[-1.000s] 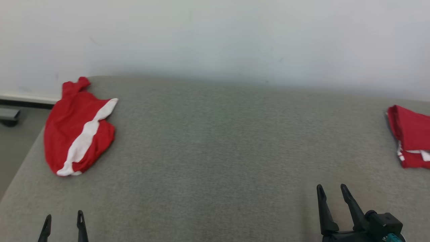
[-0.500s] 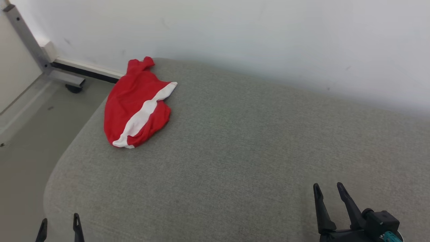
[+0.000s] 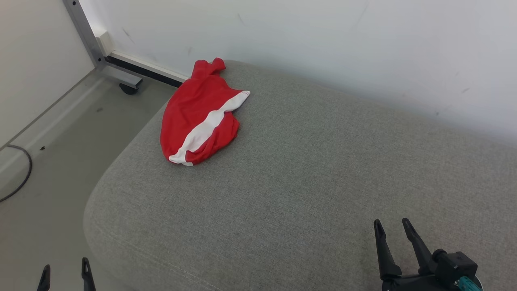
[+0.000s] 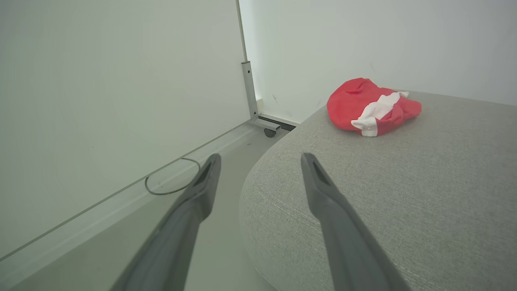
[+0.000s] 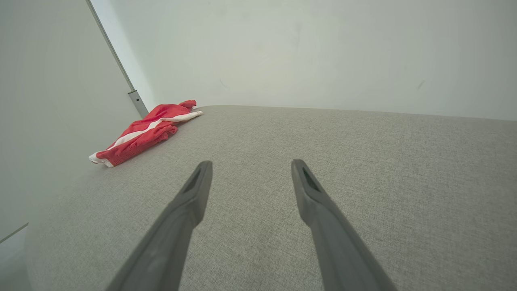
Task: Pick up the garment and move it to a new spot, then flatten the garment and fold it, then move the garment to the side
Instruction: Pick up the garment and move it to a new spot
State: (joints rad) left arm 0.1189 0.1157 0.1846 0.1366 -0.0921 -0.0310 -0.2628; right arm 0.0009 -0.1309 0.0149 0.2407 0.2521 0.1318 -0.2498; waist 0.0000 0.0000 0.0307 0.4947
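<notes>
The red garment (image 3: 200,115) with a white stripe lay crumpled near the grey cushion's (image 3: 307,178) far left corner.

Right gripper (image 3: 391,221), lower right: two long, tapered black fingers (image 3: 383,250) on a boxy black wrist housing (image 3: 454,262) with a teal connector (image 3: 468,284). Left gripper (image 3: 65,263), lower left: matching dark pointed tips.

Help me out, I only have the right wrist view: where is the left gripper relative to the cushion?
Observer: The left gripper hangs by the rounded left end of the grey cushion, on the floor side, jaws open.
Operator: Anything lying on that floor?
Observer: A dark cable loops across the floor near the wall.
Operator: And beyond the garment?
Observer: Past the red-and-white garment, a caster wheel under a metal frame stands on the floor.
</notes>
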